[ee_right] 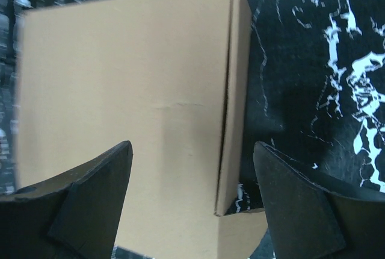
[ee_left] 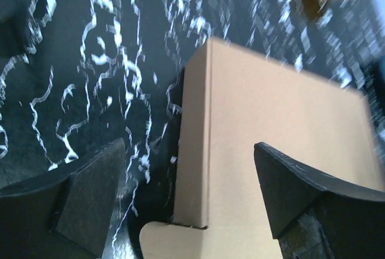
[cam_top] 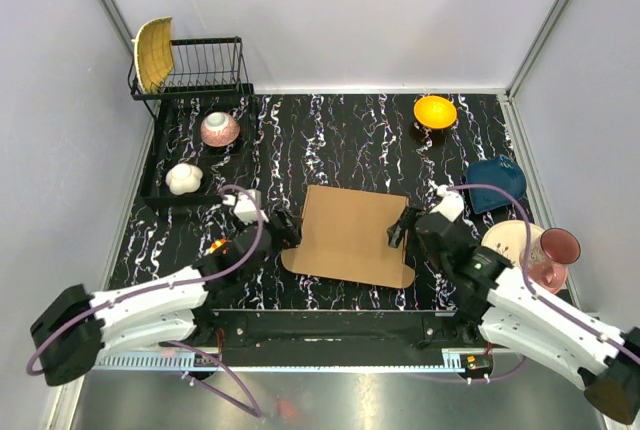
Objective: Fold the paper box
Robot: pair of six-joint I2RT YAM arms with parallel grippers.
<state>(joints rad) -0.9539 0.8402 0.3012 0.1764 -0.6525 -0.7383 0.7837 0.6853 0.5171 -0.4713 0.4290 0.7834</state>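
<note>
Found the paper box [cam_top: 350, 235] lying flat in the middle of the black marbled table [cam_top: 340, 135], toward the near edge, between the two grippers. Saw the left gripper [cam_top: 280, 228] at the left edge of the box, wide open and holding nothing; in its wrist view, one finger [ee_left: 90, 202] over the table and the other over the cardboard, with the narrow left side flap [ee_left: 194, 150] between them. Saw the right gripper [cam_top: 403, 231] in the same way at the right edge, wide open and empty, astride the narrow right side flap [ee_right: 236, 90]. Judged the step as the folding of the side walls, both flaps creased but neither one gripped. Probably called next for closing each gripper on its own flap and turning it inward together. Could not tell: flaps upright or already folded over.
</note>
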